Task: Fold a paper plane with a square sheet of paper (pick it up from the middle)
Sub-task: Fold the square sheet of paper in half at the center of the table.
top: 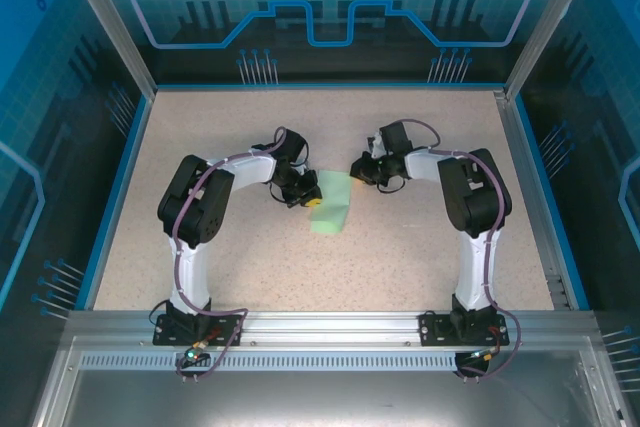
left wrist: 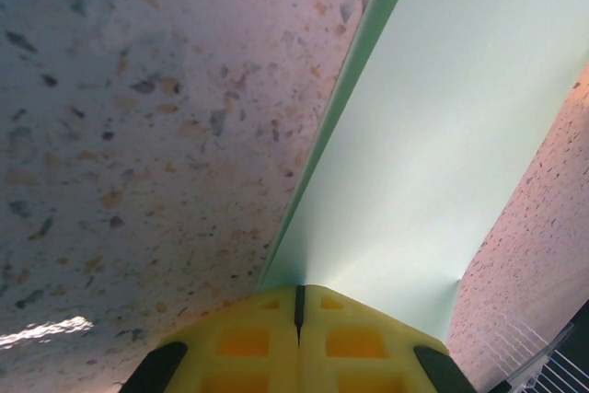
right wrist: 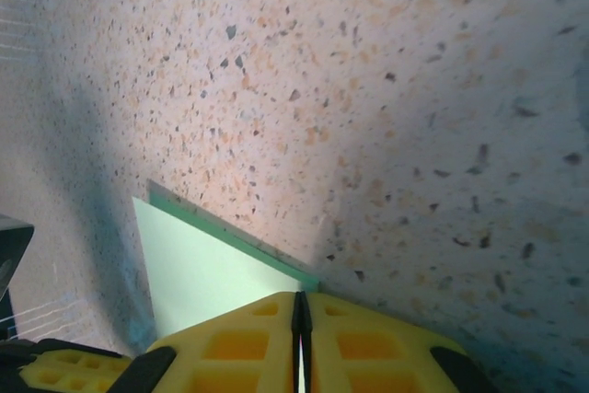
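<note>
The square sheet of paper (top: 332,209) lies folded into a narrow pale green rectangle in the middle of the table. My left gripper (top: 310,199) is shut, its yellow fingertips at the sheet's left long edge. In the left wrist view the paper (left wrist: 433,135) runs away from the closed left gripper (left wrist: 299,290), a darker lower layer showing along the fold. My right gripper (top: 358,173) is shut at the sheet's far right corner. In the right wrist view the paper (right wrist: 202,264) ends in a corner right at the tips of the right gripper (right wrist: 300,296). Paper shows between the right pair of jaws.
The speckled beige table (top: 420,247) is framed by a blue rim and an aluminium frame (top: 320,332) along the near edge. Both arms bend inward toward the centre.
</note>
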